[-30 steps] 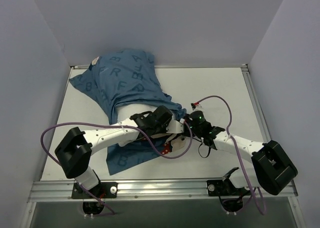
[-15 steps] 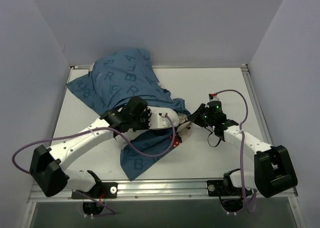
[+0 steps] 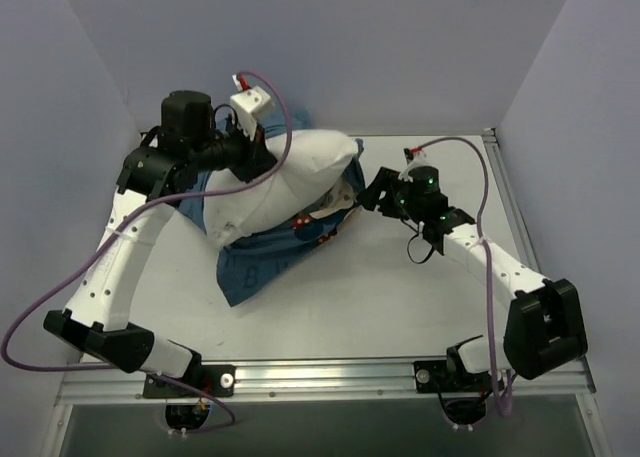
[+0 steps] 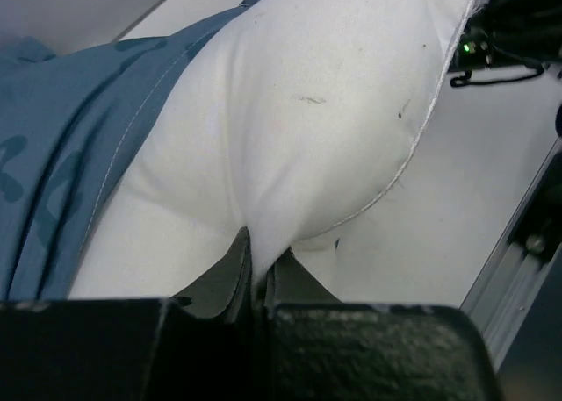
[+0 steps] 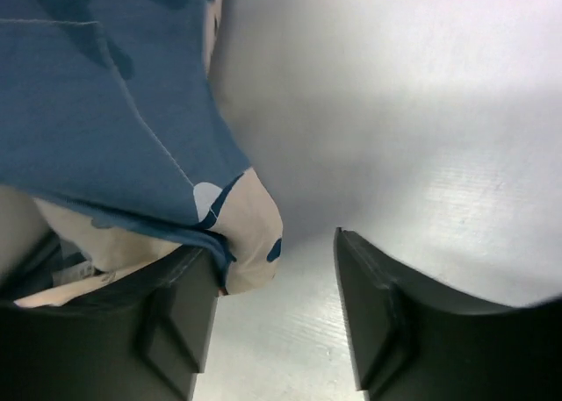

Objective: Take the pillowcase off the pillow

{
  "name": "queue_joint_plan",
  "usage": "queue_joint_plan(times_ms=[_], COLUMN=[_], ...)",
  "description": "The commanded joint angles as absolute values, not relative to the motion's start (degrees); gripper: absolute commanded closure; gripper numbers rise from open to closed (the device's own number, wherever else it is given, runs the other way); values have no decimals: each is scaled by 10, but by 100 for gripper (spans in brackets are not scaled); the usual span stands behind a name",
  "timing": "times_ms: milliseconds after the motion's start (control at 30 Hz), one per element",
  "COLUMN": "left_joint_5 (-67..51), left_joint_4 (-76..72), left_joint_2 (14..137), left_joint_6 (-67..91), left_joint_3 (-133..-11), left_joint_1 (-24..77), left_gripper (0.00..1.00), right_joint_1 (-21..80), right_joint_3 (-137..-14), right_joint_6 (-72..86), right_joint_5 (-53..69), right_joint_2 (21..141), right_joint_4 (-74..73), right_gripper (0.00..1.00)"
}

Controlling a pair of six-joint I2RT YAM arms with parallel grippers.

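Note:
The white pillow (image 3: 285, 182) hangs lifted above the table, mostly out of the blue pillowcase (image 3: 262, 259), which lies crumpled under and behind it. My left gripper (image 3: 258, 159) is raised at the back left, shut on a pinch of the pillow (image 4: 299, 129); the pillowcase (image 4: 53, 155) drapes along its left side. My right gripper (image 3: 369, 195) is raised beside the pillow's right end, open. In the right wrist view the pillowcase (image 5: 97, 94) rests against the left finger (image 5: 176, 331) of my right gripper (image 5: 277, 287), its printed hem loose in the gap.
The white table (image 3: 420, 307) is walled at the back and both sides. A metal rail (image 3: 330, 377) with the arm bases runs along the near edge. A purple cable (image 3: 60, 307) loops off the left arm.
The left arm has swung up and back to the left, pulling the white pillow out of the pillowcase. The right gripper has opened, let go of the fabric and moved further back.

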State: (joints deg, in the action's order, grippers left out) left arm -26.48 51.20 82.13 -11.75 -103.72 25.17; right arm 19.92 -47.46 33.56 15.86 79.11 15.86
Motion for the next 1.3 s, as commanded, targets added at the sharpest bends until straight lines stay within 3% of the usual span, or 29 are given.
queue_joint_plan(times_ms=[0, 33, 67, 200, 300, 433, 800, 1000, 1267], left_joint_5=[-308, -300, -280, -258, -262, -262, -251, -243, -246], left_joint_4=[401, 396, 391, 374, 367, 367, 369, 372, 373], left_joint_2=[849, 866, 874, 906, 917, 917, 911, 916, 928], left_joint_6=[90, 92, 91, 77, 73, 63, 44, 24, 16], left_joint_3=[-1107, -1110, -1113, -1117, -1117, -1110, -1075, -1057, -1087], left_joint_1=[233, 234, 234, 235, 239, 247, 263, 285, 316], left_gripper=[98, 98, 98, 98, 98, 98, 98, 98, 98], right_joint_1=[227, 241, 253, 295, 335, 354, 362, 395, 418], right_joint_3=[-575, -596, -628, -658, -636, -627, -641, -619, -625], right_joint_6=[250, 239, 239, 292, 361, 466, 714, 751, 779], right_joint_5=[56, 30, -9, -37, -20, -29, -139, -172, -169], right_joint_2=[703, 689, 661, 606, 587, 607, 719, 759, 840], right_joint_4=[41, 3, -22, -51, -2, 86, 221, 286, 256], right_gripper=[36, 23, 20, 14, 12, 2, 0, 0, 0])
